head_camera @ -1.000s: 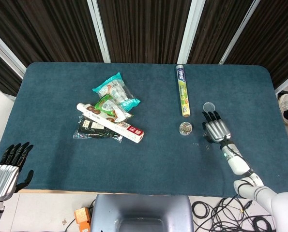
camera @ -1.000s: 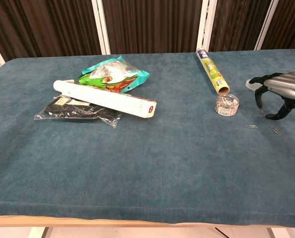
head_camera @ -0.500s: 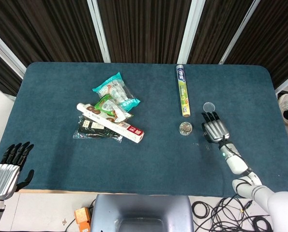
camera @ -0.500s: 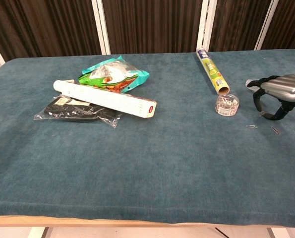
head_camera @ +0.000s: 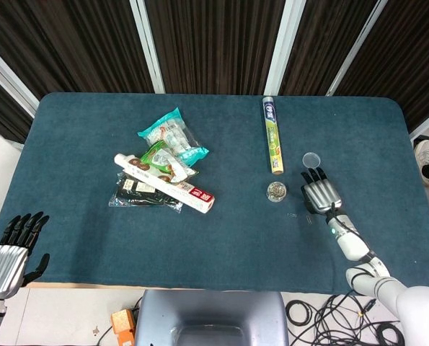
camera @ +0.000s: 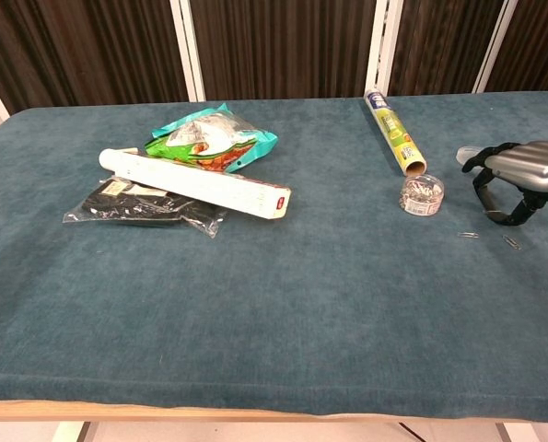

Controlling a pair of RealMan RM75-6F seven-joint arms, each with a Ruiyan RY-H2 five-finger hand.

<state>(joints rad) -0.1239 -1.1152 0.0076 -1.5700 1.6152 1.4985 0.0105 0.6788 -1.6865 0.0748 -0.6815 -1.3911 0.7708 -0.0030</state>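
Head view: right hand sits palm-down at right of centre on the blue felt tabletop, fingers curled downward, nothing visibly in them. It is just right of the small clear round tub of paper clips, with loose silver paper clips on the felt just below-left of it and a clear round lid just above. Judging by this, the clips are not yet picked up; pickup is barely started. Left hand is at lower left, over the tabletop's near-left corner, fingers spread, empty. Against the earlier frame the right hand's fingers look more tucked and the hand sits a touch lower.

Chest view: right hand at the right edge, fingers arched down onto the felt, thumb hooked under; whether a clip is pinched I cannot tell. Two loose clips lie below it, apart from the tub. Earlier the fingers hung looser and higher. Left hand not shown here.
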